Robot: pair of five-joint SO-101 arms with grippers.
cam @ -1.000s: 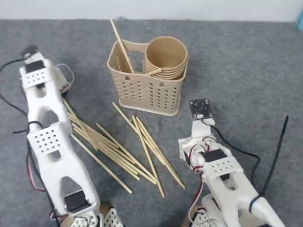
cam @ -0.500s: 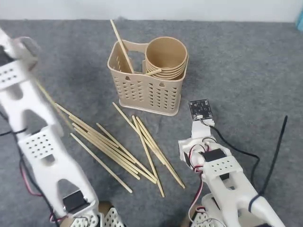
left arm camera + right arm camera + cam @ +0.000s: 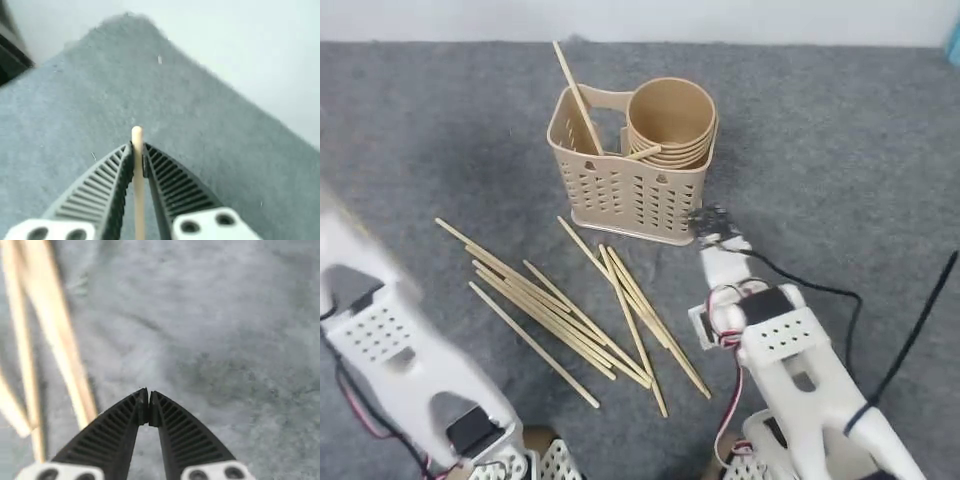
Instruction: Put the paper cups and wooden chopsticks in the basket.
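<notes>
The tan slotted basket (image 3: 630, 195) stands at the back middle of the grey carpet, holding a stack of paper cups (image 3: 670, 120) and two chopsticks. Several wooden chopsticks (image 3: 560, 315) lie scattered in front of it. In the left wrist view my left gripper (image 3: 137, 150) is shut on a chopstick (image 3: 136, 134), held off the carpet with its tip poking out past the fingertips. My right gripper (image 3: 148, 396) is shut with nothing in it, low over the carpet beside loose chopsticks (image 3: 55, 335). The right arm (image 3: 775, 335) stretches to the basket's near right corner.
The left arm (image 3: 380, 340) stands at the near left edge. A black cable (image 3: 910, 320) runs along the right side. Bare carpet lies to the right of and behind the basket, ending at a pale wall at the back.
The left arm has swung off to the left and up, away from the chopstick pile, carrying a chopstick. The right arm has shifted slightly beside the basket's near right corner.
</notes>
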